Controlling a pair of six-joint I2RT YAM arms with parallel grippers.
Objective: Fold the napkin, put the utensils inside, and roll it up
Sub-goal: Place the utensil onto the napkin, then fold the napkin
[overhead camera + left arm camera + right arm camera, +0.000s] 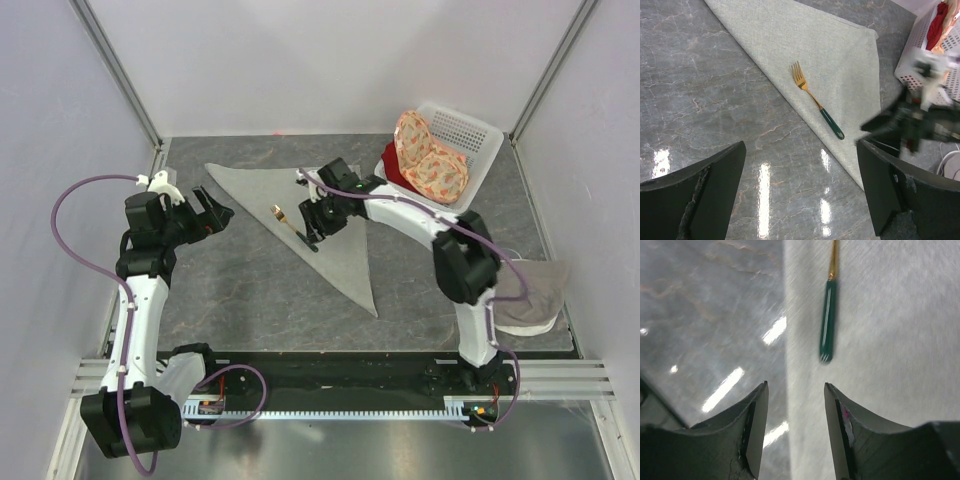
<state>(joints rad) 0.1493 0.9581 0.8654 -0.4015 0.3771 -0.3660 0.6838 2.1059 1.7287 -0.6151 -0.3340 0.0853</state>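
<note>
The sage-grey napkin (300, 215) lies folded into a triangle on the dark marble table, its long edge running from upper left to lower right. The fork (293, 228), gold head and dark green handle, lies on it close to that folded edge; it also shows in the left wrist view (817, 101) and the right wrist view (828, 315). My right gripper (322, 228) is open and empty, just above the napkin by the handle's end (796, 390). My left gripper (215, 213) is open and empty, over bare table left of the napkin (800, 195).
A white perforated basket (470, 135) at the back right holds an orange floral cloth (428, 160) and something red. A paler beige-grey cloth (532, 295) lies at the right table edge. White walls enclose the table.
</note>
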